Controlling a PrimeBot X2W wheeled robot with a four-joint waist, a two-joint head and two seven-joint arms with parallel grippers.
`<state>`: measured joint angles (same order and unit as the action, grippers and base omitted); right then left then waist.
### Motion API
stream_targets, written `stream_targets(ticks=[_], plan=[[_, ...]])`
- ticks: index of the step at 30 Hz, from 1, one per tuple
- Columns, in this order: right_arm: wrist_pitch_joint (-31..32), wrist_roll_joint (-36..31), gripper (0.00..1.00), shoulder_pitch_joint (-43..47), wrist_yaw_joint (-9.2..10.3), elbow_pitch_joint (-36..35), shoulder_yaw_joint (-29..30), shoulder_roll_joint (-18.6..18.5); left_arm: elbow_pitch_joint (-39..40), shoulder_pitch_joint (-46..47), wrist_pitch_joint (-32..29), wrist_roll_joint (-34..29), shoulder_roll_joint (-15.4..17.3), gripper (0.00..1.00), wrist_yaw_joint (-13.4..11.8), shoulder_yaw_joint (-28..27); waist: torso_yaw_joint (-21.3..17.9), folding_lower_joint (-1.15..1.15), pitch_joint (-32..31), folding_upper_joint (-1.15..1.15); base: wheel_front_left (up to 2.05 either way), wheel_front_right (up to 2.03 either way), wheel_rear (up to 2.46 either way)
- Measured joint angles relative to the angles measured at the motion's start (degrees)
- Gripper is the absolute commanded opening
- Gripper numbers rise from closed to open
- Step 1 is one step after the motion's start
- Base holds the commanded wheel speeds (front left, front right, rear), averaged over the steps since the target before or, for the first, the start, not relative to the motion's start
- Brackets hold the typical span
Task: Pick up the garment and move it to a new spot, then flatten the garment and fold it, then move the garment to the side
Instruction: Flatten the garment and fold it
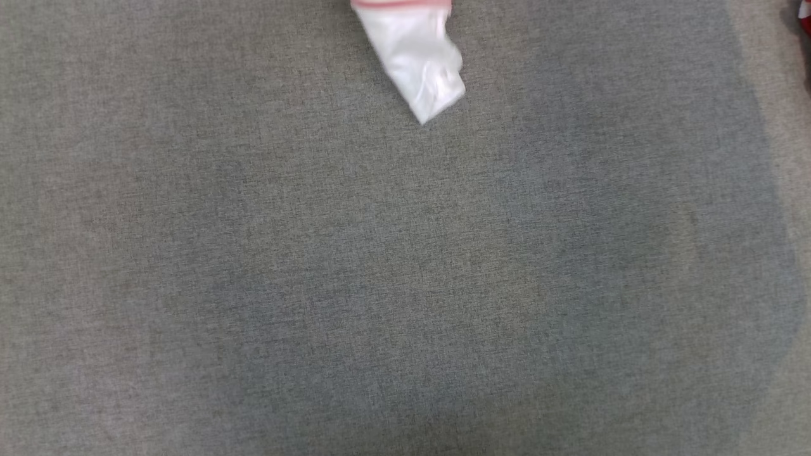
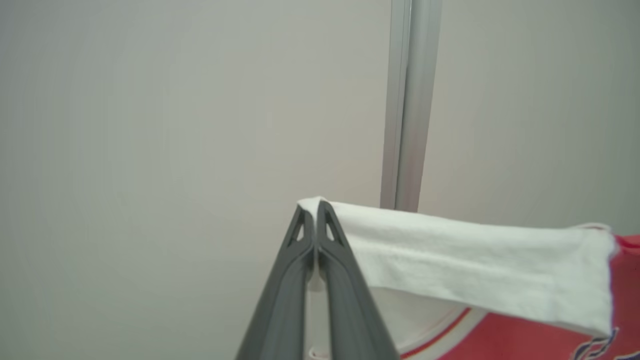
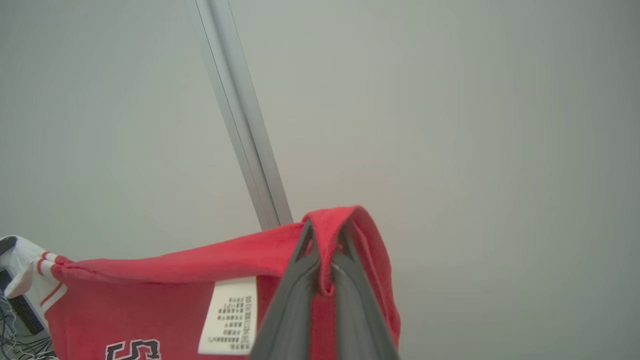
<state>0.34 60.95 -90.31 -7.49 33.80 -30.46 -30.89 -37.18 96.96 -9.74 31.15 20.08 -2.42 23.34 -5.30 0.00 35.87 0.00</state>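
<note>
The garment (image 1: 418, 63) was held up by both hands. In the head view, a white part of it with a pale red band across its top hung down over the grey woven tabletop (image 1: 380, 285) from the top edge of the picture, near the middle of that edge, tapering to a point. It looked slightly blurred, and whether the point touched the tabletop could not be told. At the picture's top right corner a small red and dark shape (image 1: 804, 19) was too cut off to identify.

In the left wrist view, the left hand (image 2: 316, 207) had its 2 dark fingers (image 2: 345, 280) pressed together, clamped on a white corner of the garment (image 2: 475, 260). From there a white folded strip ran to the right, and red cloth with a white and red trim showed below it.

In the right wrist view, the right hand (image 3: 325, 235) was likewise closed, pinching a fold of red cloth that bulged over its fingertips. The red body of the garment (image 3: 165, 280) stretched away to the left, carrying a white care label (image 3: 229, 315) just beside the fingers and dark lettering (image 3: 132, 350) lower down. Behind both hands stood a plain pale wall (image 2: 150, 125) and a silver metal post (image 3: 240, 110).
</note>
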Motion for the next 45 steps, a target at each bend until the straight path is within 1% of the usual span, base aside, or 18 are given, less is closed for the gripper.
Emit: stream_targets(ticks=[3, 6, 10, 13, 15, 19, 21, 23, 26, 27, 30, 33, 35, 37, 39, 42, 45], plan=[[-0.9, 0.7, 0.0, -2.5, 0.0, 1.5, -1.8, -0.3, -4.0, 4.1, 2.8, -0.6, -0.6, 0.0, 1.5, 0.2, -0.1, 0.0, -0.8, 0.0, 0.0, 0.0, 0.0], [-1.6, 1.9, 0.0, -3.5, 0.0, 2.5, -3.5, -0.7, -7.7, 6.3, 3.9, -0.9, -1.0, 0.0, 2.9, 0.6, -0.1, 0.0, -1.7, 0.0, 0.0, 0.0, 0.0], [-1.8, 4.1, 0.0, -3.3, 0.0, 3.0, -6.4, -1.7, -11.7, 7.0, 3.3, 0.0, -1.8, 0.0, 4.8, 1.0, 0.3, 0.0, -2.6, 0.0, 0.0, 0.0, 0.0], [-1.7, 5.9, 0.0, -0.6, 0.0, 3.1, -8.9, -2.0, -14.2, 6.0, 2.7, 1.0, -1.8, 0.0, 6.0, 1.1, 0.6, 0.0, -3.5, 0.0, 0.0, 0.0, 0.0], [-1.5, 7.4, 0.0, 2.0, 0.0, 2.8, -10.9, -2.0, -15.7, 3.5, 2.1, 1.6, -1.7, 0.0, 7.3, 1.7, 0.7, 0.0, -4.5, 0.0, 0.0, 0.0, 0.0], [-0.5, 9.6, 0.0, 9.1, 0.0, 1.7, -16.3, -2.0, -17.4, -5.2, 0.0, 3.0, -1.0, 0.0, 9.0, 4.1, 0.9, 0.0, -7.8, 0.0, 0.0, 0.0, 0.0], [-0.2, 11.0, 0.0, 13.1, 0.0, 0.7, -19.0, -2.0, -17.4, -10.3, -2.6, 4.2, -0.6, 0.0, 9.5, 5.7, 1.0, 0.0, -10.1, 0.0, 0.0, 0.0, 0.0], [1.2, 12.6, 0.0, 17.2, 0.0, -0.3, -21.8, -2.2, -16.5, -16.3, -6.7, 6.4, -0.3, 0.0, 9.7, 7.5, 1.1, 0.0, -12.7, 0.0, 0.0, 0.0, 0.0], [4.6, 15.2, 0.0, 23.5, 0.0, -1.8, -26.1, -3.2, -10.5, -26.5, -15.2, 11.9, 1.2, 0.0, 9.8, 11.5, 1.2, 0.0, -16.9, 0.0, 0.0, 0.0, 0.0], [5.9, 16.1, 0.0, 25.3, 0.0, -2.5, -27.2, -3.8, -7.7, -29.4, -17.8, 13.7, 2.3, 0.0, 9.9, 12.4, 1.3, 0.0, -18.4, 0.0, 0.0, 0.0, 0.0], [9.6, 18.3, 0.0, 30.1, 0.0, -4.2, -30.5, -6.0, 0.5, -37.6, -24.6, 19.5, 7.0, 0.0, 9.9, 13.2, 1.5, 0.0, -22.7, 0.0, 0.0, 0.0, 0.0], [13.3, 20.1, 0.0, 34.4, 0.0, -6.1, -33.3, -8.3, 8.7, -46.1, -30.9, 23.6, 11.3, 0.0, 9.5, 13.4, 1.8, 0.0, -26.4, 0.0, 0.0, 0.0, 0.0], [15.4, 21.2, 0.0, 37.0, 0.0, -7.3, -34.8, -10.1, 15.1, -51.6, -35.2, 26.0, 14.1, 0.0, 7.9, 13.8, 1.9, 0.0, -28.6, 0.0, 0.0, 0.0, 0.0], [17.7, 22.1, 0.0, 39.6, 0.0, -9.4, -36.2, -12.2, 22.0, -56.9, -39.0, 28.1, 17.4, 0.0, 5.7, 14.1, 2.1, 0.0, -30.3, 0.0, 0.0, 0.0, 0.0], [19.5, 23.5, 0.0, 42.2, 0.0, -11.5, -37.1, -14.0, 28.9, -61.9, -41.9, 30.5, 20.6, 0.0, 3.0, 14.0, 2.2, 0.0, -31.5, 0.0, 0.0, 0.0, 0.0], [22.6, 24.8, 0.0, 45.7, 0.0, -14.8, -38.6, -17.6, 38.9, -68.9, -45.5, 33.7, 25.1, 0.0, -0.9, 14.0, 2.4, -0.01, -32.3, 0.0, 0.0, 0.0, 0.0], [24.6, 25.4, 0.0, 49.1, 0.0, -18.2, -39.6, -21.5, 46.9, -74.7, -48.1, 37.0, 28.7, 0.0, -4.1, 13.8, 2.4, 0.0, -32.4, 0.0, 0.0, 0.0, 0.0]])
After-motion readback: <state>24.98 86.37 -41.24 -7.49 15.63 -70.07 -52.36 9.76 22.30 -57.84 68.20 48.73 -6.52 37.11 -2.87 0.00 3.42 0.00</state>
